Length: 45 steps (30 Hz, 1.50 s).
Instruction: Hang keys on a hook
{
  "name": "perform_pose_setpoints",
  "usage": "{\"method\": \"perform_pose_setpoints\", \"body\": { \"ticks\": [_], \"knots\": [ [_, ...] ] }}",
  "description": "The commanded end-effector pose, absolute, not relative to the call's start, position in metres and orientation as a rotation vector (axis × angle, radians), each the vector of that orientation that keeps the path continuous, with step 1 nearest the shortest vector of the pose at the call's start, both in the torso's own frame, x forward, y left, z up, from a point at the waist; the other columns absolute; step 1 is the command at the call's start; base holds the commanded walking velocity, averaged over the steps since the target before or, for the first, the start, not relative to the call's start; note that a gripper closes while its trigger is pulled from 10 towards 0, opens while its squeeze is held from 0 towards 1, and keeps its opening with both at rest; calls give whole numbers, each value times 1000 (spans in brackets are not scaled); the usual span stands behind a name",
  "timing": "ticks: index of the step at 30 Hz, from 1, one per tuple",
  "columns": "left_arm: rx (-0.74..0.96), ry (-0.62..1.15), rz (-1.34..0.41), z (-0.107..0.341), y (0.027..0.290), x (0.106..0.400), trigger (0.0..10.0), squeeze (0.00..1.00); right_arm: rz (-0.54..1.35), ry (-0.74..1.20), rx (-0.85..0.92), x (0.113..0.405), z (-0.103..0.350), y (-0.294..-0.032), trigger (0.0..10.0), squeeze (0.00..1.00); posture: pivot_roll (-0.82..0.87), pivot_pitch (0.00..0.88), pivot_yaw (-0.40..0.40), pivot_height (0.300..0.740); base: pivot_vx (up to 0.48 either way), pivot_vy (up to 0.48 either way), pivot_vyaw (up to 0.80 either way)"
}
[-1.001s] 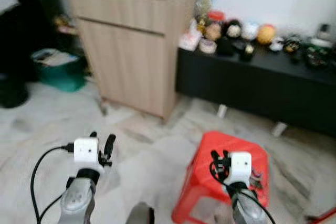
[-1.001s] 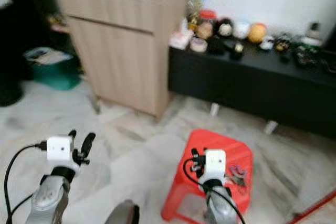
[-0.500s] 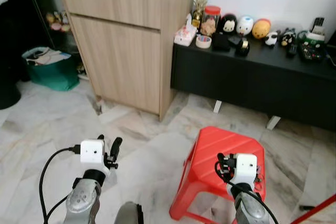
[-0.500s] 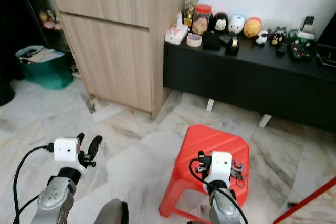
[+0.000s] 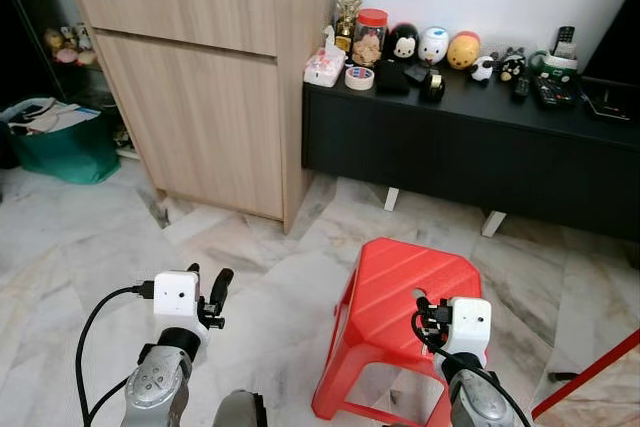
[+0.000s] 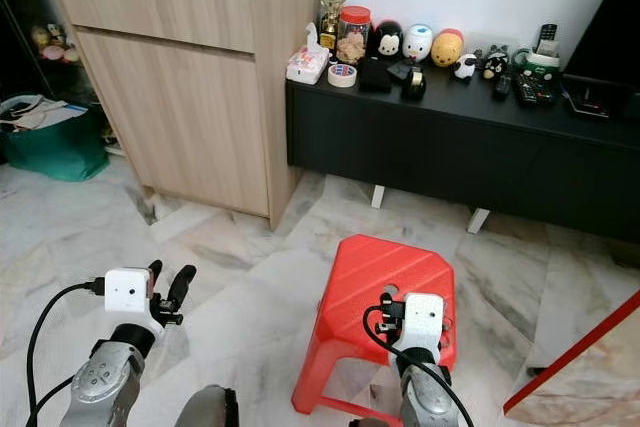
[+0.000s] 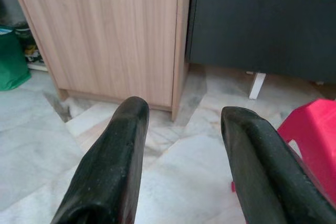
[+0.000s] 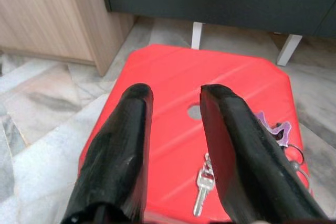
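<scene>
My right gripper (image 8: 176,98) hangs open above the red plastic stool (image 8: 157,77), the silver keys on a purple fob (image 8: 202,184) lying beneath its fingers near the stool's front edge. My left gripper (image 7: 181,116) is open too, with bare marble floor (image 7: 178,171) ahead.

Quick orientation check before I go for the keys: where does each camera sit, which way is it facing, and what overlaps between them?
Left and right eye views: on the head, looking forward and down at the red stool, wooden cabinet and black console; both arms show, left gripper, right gripper.
Left wrist view: along its open fingers toward the cabinet base and console.
Right wrist view: along its open fingers down onto the stool, keys on top.
Shared: stool, cabinet and console.
</scene>
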<state>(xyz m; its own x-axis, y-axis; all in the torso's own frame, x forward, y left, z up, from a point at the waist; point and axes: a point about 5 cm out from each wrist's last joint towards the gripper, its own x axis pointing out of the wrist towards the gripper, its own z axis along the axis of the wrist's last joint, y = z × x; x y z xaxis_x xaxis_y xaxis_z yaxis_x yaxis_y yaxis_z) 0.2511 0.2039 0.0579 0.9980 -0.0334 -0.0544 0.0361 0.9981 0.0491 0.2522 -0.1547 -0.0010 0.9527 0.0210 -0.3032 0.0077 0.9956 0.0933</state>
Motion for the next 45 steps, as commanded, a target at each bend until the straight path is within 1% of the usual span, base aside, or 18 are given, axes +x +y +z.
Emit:
{"method": "perform_pose_setpoints", "body": {
  "ticks": [1,5,15,39,45],
  "knots": [
    [51,46,-44,59,202,252,10000,0,-15,326,96,250,-5,-159,10000,0,81,0,-63,640,0,0,-681],
    [54,46,-45,59,202,253,10000,0,-12,305,90,252,-2,-158,10000,0,85,0,-64,640,0,0,-170],
    [58,41,-40,61,204,253,10000,0,-2,289,80,254,0,-157,10000,0,87,0,-64,640,246,0,0],
    [55,24,-53,65,200,256,10000,0,28,285,45,255,0,-155,10000,0,84,0,-64,640,298,0,0],
    [59,22,-52,66,200,256,10000,0,39,282,56,254,0,-154,10000,0,83,0,-64,640,254,0,592]
  ]
}}
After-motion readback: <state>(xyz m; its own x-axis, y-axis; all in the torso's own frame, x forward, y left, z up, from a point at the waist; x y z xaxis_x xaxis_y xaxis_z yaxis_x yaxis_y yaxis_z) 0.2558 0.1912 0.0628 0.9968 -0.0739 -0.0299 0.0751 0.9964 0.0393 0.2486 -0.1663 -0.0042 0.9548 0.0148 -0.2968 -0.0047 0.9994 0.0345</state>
